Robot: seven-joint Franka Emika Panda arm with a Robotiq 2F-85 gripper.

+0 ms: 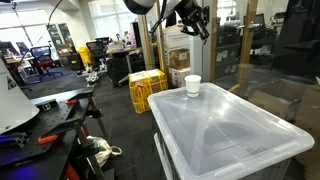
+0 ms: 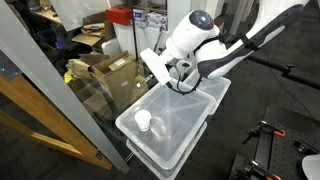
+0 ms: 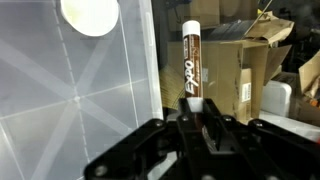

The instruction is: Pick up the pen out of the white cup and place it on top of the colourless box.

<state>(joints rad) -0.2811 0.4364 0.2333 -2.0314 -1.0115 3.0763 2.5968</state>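
While the tool [image 3: 203,112] clamps one end, pen [image 3: 193,60] points straight outward, beside colourless box [image 3: 70,100].

You can read one word in the wrist view: "EXPO", printed in pale letters running lengthwise along the dark barrel of the pen [image 3: 192,65], between its white end and the bottom of the barrel. The cardboard box [image 3: 235,70] behind it carries a small dark mark on its side, but it is too blurred for you to make out as letters. In both exterior views, nothing is sharp or large enough for you to read.
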